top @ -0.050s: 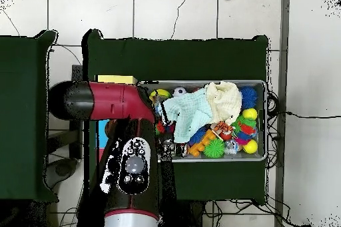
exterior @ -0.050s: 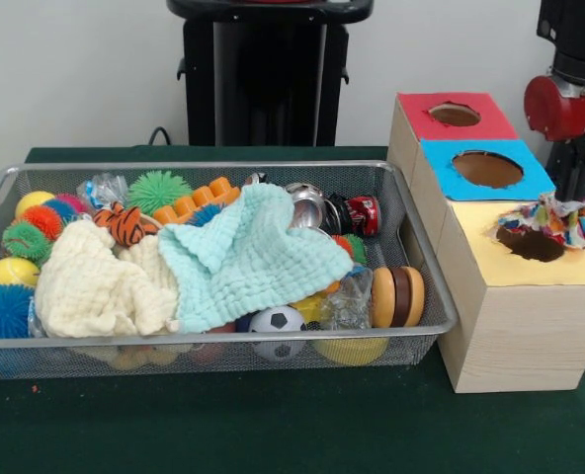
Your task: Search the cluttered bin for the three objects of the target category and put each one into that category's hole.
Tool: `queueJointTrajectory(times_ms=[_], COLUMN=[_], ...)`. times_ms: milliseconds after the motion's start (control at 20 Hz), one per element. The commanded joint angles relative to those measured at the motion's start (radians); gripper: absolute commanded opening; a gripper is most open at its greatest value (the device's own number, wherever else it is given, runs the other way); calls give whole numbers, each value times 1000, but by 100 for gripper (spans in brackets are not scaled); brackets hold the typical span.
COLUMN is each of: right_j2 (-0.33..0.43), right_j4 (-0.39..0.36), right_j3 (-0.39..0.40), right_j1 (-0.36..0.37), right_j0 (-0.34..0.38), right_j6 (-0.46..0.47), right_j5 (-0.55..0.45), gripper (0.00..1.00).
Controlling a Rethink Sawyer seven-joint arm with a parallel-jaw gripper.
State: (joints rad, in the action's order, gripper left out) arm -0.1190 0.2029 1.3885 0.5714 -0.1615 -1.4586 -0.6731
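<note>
Cloths [exterior @ -0.050s: 243,255] blanket the bin [exterior @ -0.050s: 426,296]; I'd peel them aside first, though my hand's grip state isn't visible.

In the front view, the two cloths [exterior @ -0.050s: 174,267] cover much of what lies in the bin [exterior @ -0.050s: 223,348]. The arm [exterior @ -0.050s: 569,99] is cut off at the right edge. In the overhead view, the arm [top @ -0.050s: 126,138] hides the box and the bin's [top @ -0.050s: 265,114] left end; the gripper cannot be made out.
</note>
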Motion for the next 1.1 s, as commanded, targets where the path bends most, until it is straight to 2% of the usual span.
queueJointTrajectory(times_ms=[50, 150, 650, 850, 1000, 1100], right_j2=[-3, 2, 50, 122, 118, 116], right_j4=[-83, -93, -119, -79, -65, -45], right_j3=[7, -12, 48, 87, 83, 74], right_j1=[10, 10, 38, 31, 45, 59], right_j0=[51, 58, 106, 140, 132, 127], right_j6=[-84, -78, -70, -75, -101, -129], right_j5=[-29, -54, -31, 25, -70, -202], gripper=[0, 0, 0, 0, 0, 0])
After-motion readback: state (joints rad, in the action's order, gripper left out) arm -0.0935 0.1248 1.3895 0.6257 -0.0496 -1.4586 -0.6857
